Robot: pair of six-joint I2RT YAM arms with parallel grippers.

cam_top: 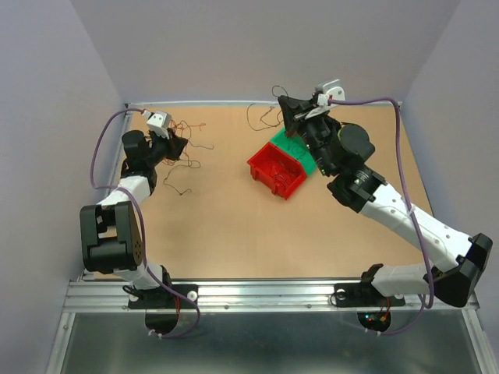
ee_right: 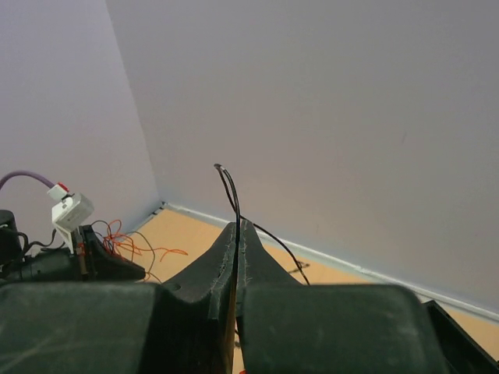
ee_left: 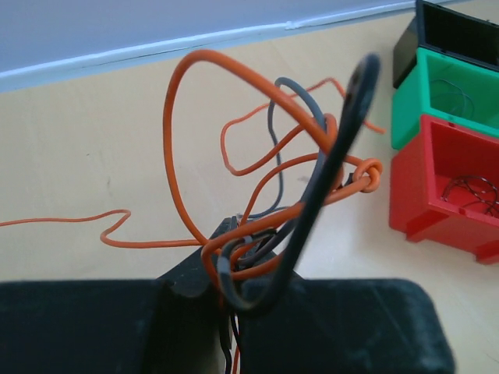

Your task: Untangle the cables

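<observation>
A tangle of thin orange and black cables (ee_left: pixel 304 167) stands up from my left gripper (ee_left: pixel 234 269), which is shut on its base. In the top view my left gripper (cam_top: pixel 175 146) is at the far left of the table, with loose curly strands (cam_top: pixel 189 164) around it. My right gripper (ee_right: pixel 238 234) is shut on one thin black cable (ee_right: pixel 231 191) that sticks up past the fingertips and trails down to the right. In the top view my right gripper (cam_top: pixel 291 109) is raised over the back of the bins.
A red bin (cam_top: pixel 277 170) and a green bin (cam_top: pixel 299 148) stand mid-table; the left wrist view adds a black bin (ee_left: pixel 456 35) behind them. The red bin (ee_left: pixel 437 167) holds a few thin wires. The black strands (cam_top: pixel 262 115) seen by the far wall hang from my right gripper.
</observation>
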